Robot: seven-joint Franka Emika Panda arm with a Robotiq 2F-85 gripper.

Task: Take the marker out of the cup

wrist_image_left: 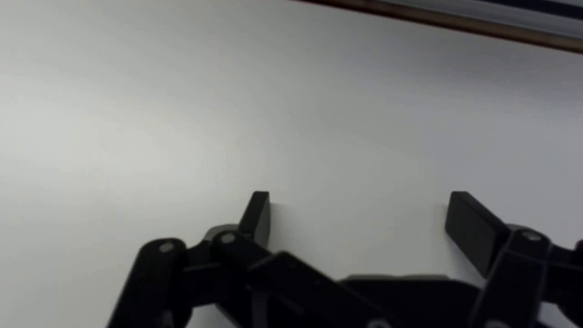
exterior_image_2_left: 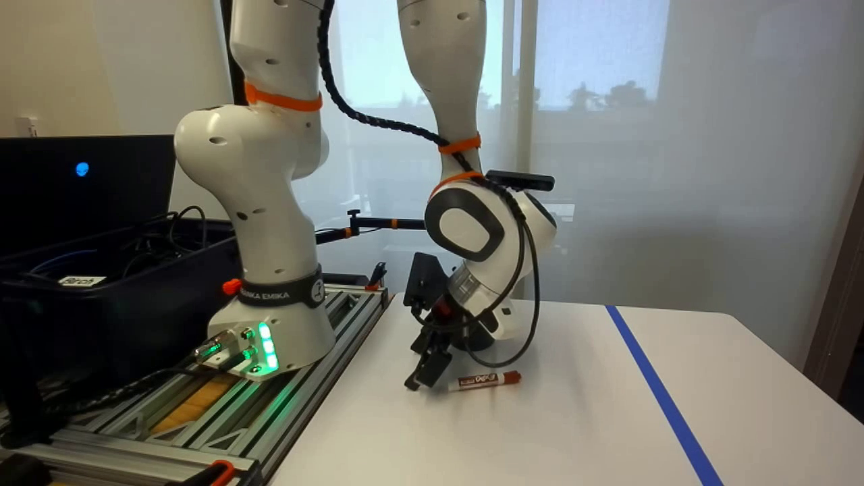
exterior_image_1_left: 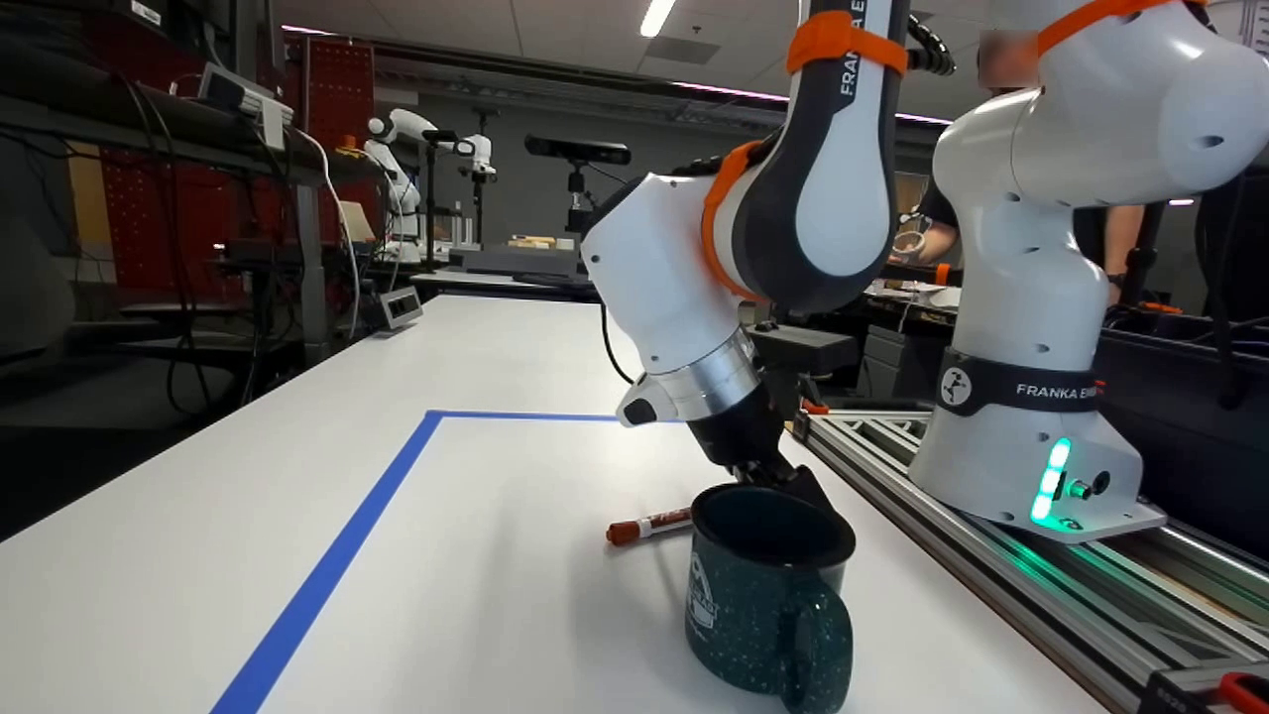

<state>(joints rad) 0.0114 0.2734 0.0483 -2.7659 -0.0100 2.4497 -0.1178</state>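
The marker [exterior_image_1_left: 649, 527] lies on the table outside the cup, with a red-brown cap. In an exterior view its far end is hidden behind the cup; it also shows in an exterior view [exterior_image_2_left: 486, 381] with its white body and brown label. The dark green-teal cup [exterior_image_1_left: 744, 615] stands upright, handle toward the camera, and shows in both exterior views. My gripper [exterior_image_2_left: 422, 378] is tilted low over the table, its fingers close to the marker's white end. In the wrist view the gripper [wrist_image_left: 360, 196] is open, with only bare table between its fingers; marker and cup are out of view there.
Blue tape [exterior_image_1_left: 347, 535] marks the table, also seen in an exterior view [exterior_image_2_left: 658, 385]. The metal rail frame [exterior_image_2_left: 337, 364] with the robot base runs along the table edge. A dark bin [exterior_image_2_left: 121, 304] with cables stands behind the base. The table edge [wrist_image_left: 437, 16] shows in the wrist view.
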